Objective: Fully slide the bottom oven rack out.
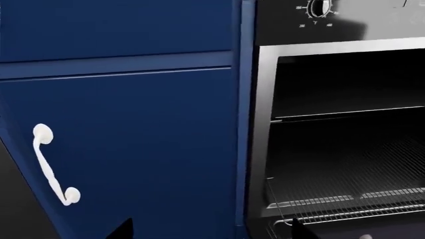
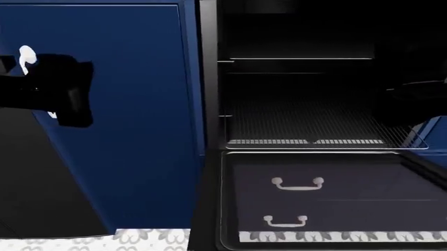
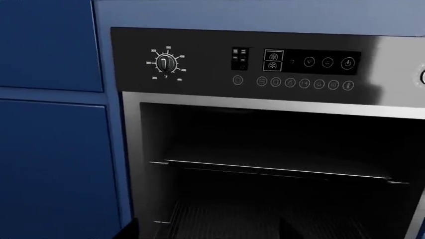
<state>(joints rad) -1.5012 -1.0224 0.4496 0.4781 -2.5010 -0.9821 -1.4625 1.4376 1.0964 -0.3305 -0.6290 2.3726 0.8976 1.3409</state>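
Oven door (image 2: 321, 198) is dropped open and flat, nearest the camera in the head view, two white drawer handles showing through its glass. Just behind its hinge edge sits the bottom oven rack (image 2: 314, 123), a wide wire grid low in the cavity of the oven (image 3: 265, 149); its front border lies about level with the cavity mouth, right above the door's inner edge. It also shows in the left wrist view (image 1: 352, 199), grid running back into the dark.

Left arm (image 2: 52, 89) is a black block at head-view left, in front of the blue cabinet door (image 2: 140, 130), well apart from the rack; jaws not resolvable, cannot tell open or clenched. Right arm, a dark shape at the right in front of the oven, near the rack's right side, is too dark to read; right jaws' state cannot be told, contact with the rack cannot be told either.

Higher up, the upper rack (image 2: 300, 58) appears edge-on as a thin line. White cabinet handle (image 1: 53, 164) on the blue door left of the oven. Farthest up, control panel with temperature knob (image 3: 166, 62) and buttons.
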